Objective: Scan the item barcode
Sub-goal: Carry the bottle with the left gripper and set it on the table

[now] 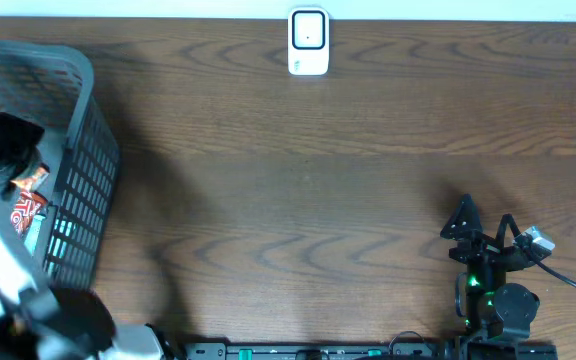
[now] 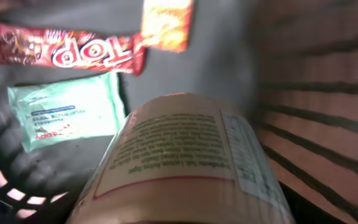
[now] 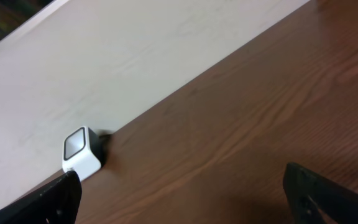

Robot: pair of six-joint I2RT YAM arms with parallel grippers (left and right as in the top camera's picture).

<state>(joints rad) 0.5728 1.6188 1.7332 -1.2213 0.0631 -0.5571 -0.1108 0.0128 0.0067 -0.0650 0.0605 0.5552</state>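
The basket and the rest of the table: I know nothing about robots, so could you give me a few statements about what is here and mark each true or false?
1. The white scanner stands on the table, outside the basket. True.
2. The right tool grips a packet. False: it is open and empty, over bare wood.
3. A red candy bar lies in the basket. True.
4. The green-and-white packet lies next to the scanner. False: it lies in the basket, beside the red candy bar.
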